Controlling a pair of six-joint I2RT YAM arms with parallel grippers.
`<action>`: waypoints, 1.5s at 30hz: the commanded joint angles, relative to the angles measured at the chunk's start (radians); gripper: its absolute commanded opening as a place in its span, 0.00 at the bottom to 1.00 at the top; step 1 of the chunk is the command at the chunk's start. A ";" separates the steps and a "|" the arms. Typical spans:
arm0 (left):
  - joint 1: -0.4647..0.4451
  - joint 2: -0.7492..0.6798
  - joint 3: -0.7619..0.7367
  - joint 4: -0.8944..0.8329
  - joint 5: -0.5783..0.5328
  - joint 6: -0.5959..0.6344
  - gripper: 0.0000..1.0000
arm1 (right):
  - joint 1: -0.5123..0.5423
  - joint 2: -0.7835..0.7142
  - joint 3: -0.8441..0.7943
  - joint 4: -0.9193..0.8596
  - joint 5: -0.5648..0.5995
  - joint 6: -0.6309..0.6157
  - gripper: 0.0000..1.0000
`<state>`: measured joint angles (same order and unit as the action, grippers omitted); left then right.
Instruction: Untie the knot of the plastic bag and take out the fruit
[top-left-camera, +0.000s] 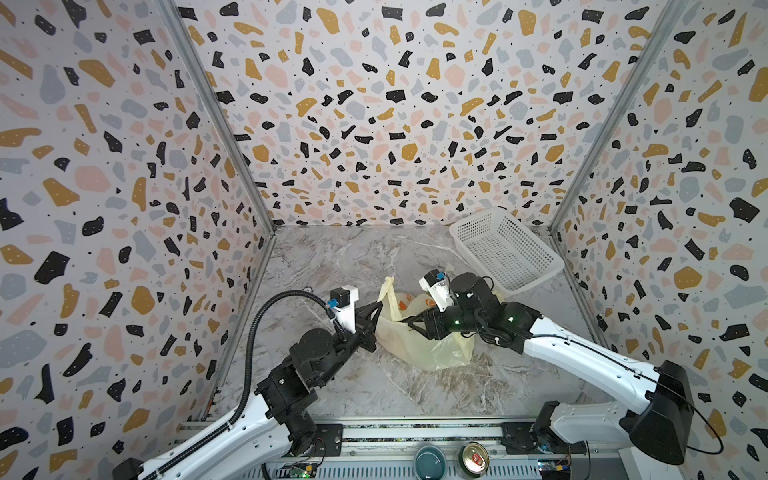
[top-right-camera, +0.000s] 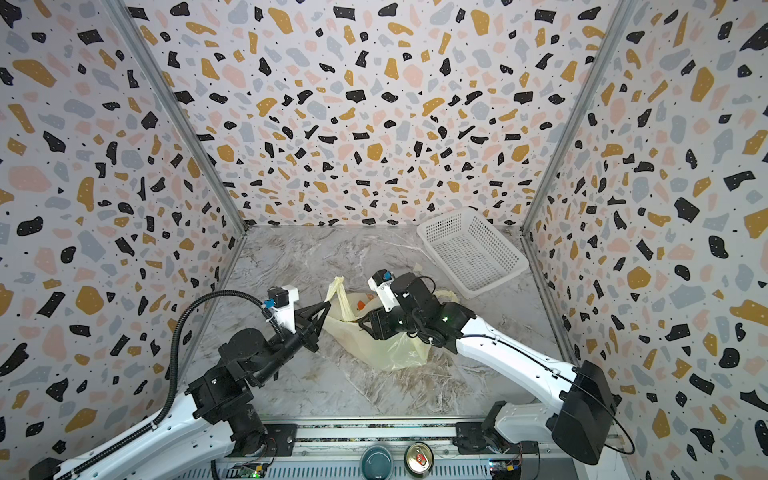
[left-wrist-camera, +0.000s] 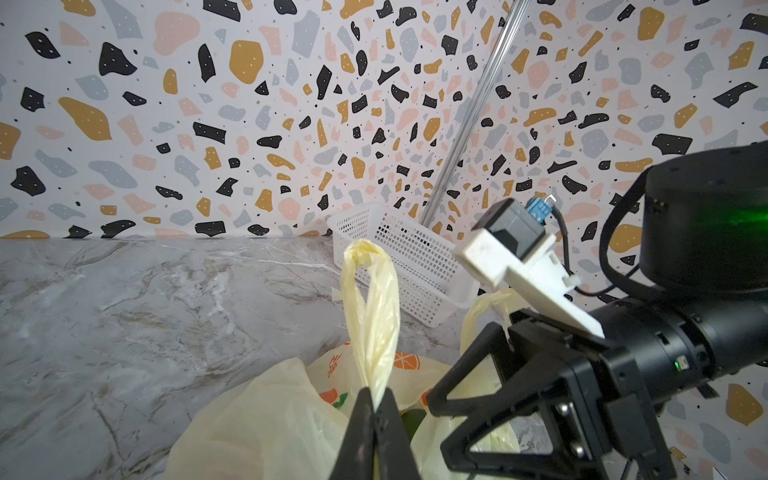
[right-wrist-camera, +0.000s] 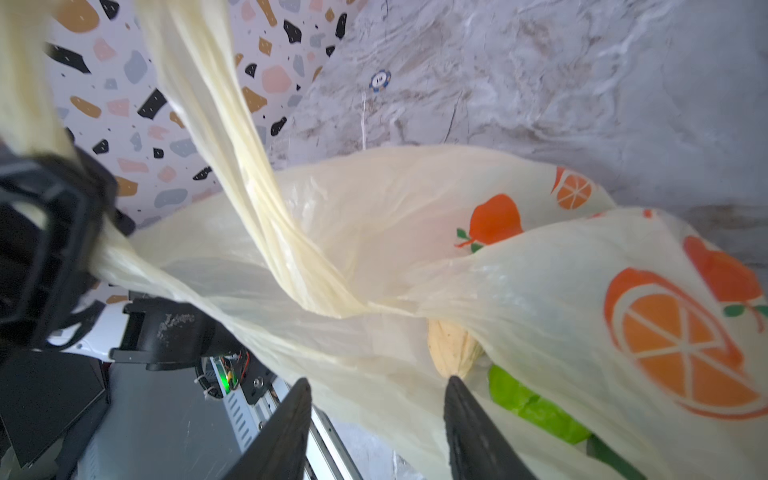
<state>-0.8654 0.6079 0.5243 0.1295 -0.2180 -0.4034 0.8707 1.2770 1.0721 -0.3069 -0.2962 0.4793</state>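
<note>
— So, where's the plastic bag (top-left-camera: 419, 345)?
— Lower centre of both top views. The left gripper (left-wrist-camera: 376, 405) is pinched tight on its upright handle loop (left-wrist-camera: 372, 307).
— And the right gripper (right-wrist-camera: 379, 380)?
— Jaws apart and nearer: the fruit (right-wrist-camera: 536, 405) lies just beyond its tips, inside the bag's open mouth.

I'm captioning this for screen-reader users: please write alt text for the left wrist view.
The left gripper is shut on a twisted loop handle of a thin pale-yellow plastic bag with orange fruit print, on a grey marble table. The black right gripper, jaws apart, is at the bag's mouth; a white perforated basket sits behind.
</note>
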 joint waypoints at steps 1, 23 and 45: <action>-0.003 -0.003 0.024 0.045 0.011 0.016 0.00 | -0.016 0.019 0.030 -0.017 -0.047 -0.045 0.52; -0.005 -0.019 0.017 0.040 0.013 -0.002 0.00 | 0.134 0.090 -0.210 0.174 0.013 0.043 0.35; -0.006 0.222 0.240 -0.492 0.029 -0.118 1.00 | 0.048 0.074 -0.189 0.240 0.086 0.050 0.38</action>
<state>-0.8661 0.8150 0.7300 -0.2813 -0.1833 -0.4950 0.9176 1.3727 0.8829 -0.0807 -0.2230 0.5198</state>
